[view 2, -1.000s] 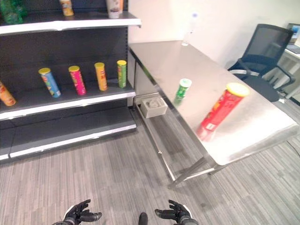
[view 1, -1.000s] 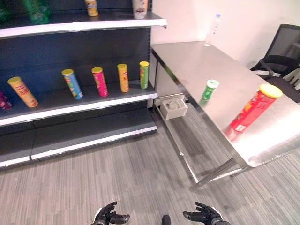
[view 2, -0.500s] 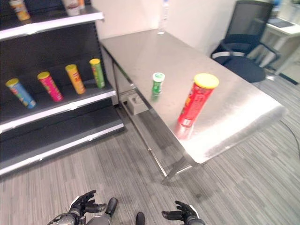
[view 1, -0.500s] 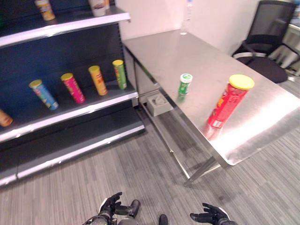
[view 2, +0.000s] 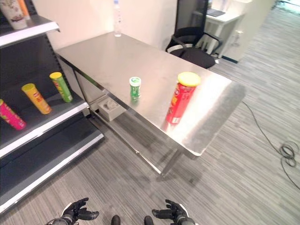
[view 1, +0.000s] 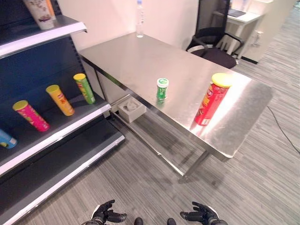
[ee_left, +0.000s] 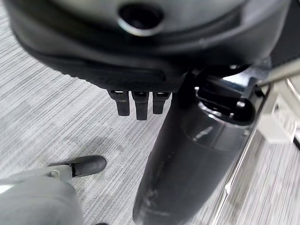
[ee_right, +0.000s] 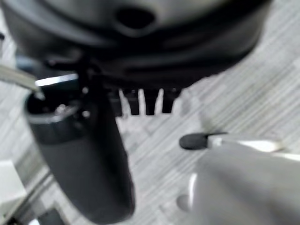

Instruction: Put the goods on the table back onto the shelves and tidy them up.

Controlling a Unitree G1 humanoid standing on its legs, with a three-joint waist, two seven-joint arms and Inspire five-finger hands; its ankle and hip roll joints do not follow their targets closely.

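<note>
View swung from shelf toward tabletop; red crisp can, green can unmoved; left hand, right hand low, fingers relaxed, empty; approach underway.

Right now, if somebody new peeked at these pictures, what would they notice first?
Probably the tall red can with a yellow lid, standing upright on the shiny steel table near its close end. A small green can stands apart from it, nearer the table's middle. On the dark shelf at the left, colourful cans stand in a row.
</note>
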